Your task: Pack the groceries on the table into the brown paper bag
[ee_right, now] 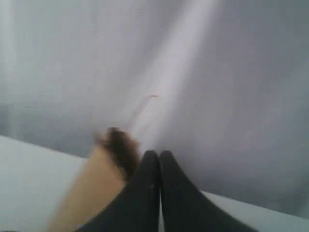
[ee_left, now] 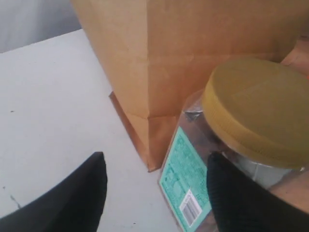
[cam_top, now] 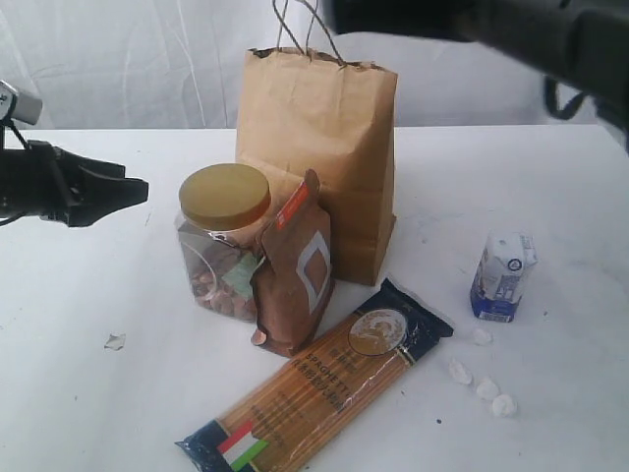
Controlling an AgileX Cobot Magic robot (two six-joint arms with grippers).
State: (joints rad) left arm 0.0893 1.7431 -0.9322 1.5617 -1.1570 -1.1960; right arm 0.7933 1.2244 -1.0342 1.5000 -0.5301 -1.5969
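Note:
The brown paper bag (cam_top: 316, 147) stands upright at the middle of the table (cam_top: 79, 393). In front of it are the gold-lidded jar (cam_top: 224, 202), the brown pouch (cam_top: 295, 280) leaning on the jar, and the spaghetti pack (cam_top: 319, 388) lying flat. To the right stand the white-blue carton (cam_top: 503, 275) and small white lumps (cam_top: 486, 385). My left gripper (ee_left: 157, 179) is open to the left of the jar (ee_left: 260, 108), one finger (ee_left: 231, 198) beside its wall. My right gripper (ee_right: 158, 154) is shut on nothing, high over the blurred bag (ee_right: 89, 188). The tin and bottle are out of view.
My right arm (cam_top: 511, 29) reaches across the top of the exterior view above the bag's handles (cam_top: 305, 25). A small white scrap (cam_top: 115, 341) lies on the table left of the jar. A white backdrop hangs behind the table.

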